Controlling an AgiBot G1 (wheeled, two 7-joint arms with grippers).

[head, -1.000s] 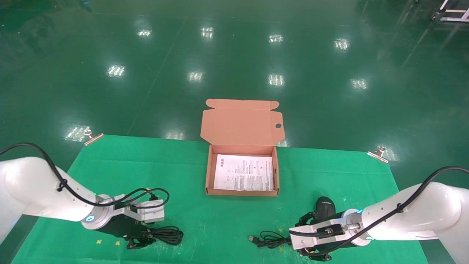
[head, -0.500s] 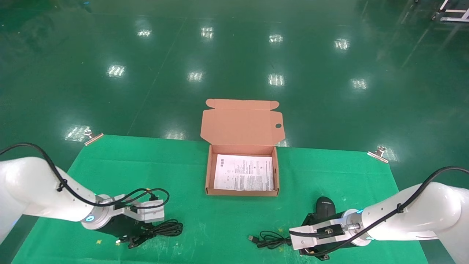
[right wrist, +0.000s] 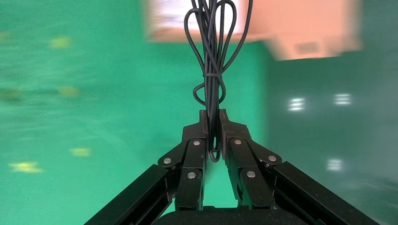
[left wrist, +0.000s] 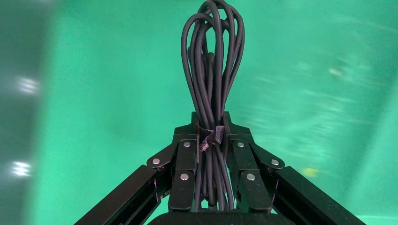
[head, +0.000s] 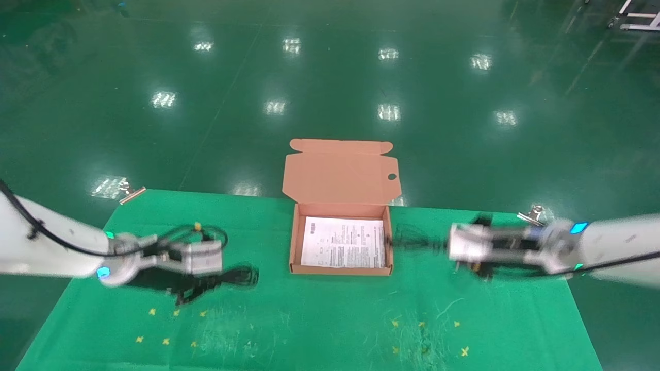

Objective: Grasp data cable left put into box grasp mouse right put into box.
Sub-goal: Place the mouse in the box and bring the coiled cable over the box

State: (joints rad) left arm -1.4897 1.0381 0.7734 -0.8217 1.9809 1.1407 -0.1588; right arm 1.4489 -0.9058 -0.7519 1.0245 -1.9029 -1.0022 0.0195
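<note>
The data cable (left wrist: 211,56), a black coil bound by a strap, hangs from my left gripper (left wrist: 210,117), which is shut on it. In the head view the left gripper (head: 198,287) is above the cloth, left of the box (head: 293,242), with the data cable (head: 238,275) trailing toward it. My right gripper (right wrist: 212,115) is shut on a thin bundled black cord (right wrist: 213,56), the mouse's cord. In the head view the right gripper (head: 444,243) is just right of the box, and the cord (head: 410,239) reaches toward the box wall. I cannot make out the mouse's body in the blur.
The box's lid (head: 340,175) stands open at the back, and a printed sheet (head: 343,242) lies inside the box. Metal clips (head: 131,193) (head: 533,215) hold the green cloth at its far corners. Yellow marks (head: 165,341) dot the front of the cloth.
Both arms have risen from the table's front and swung up toward the box. The left lifted the data cable off the cloth. The right carried the cord up beside the box.
</note>
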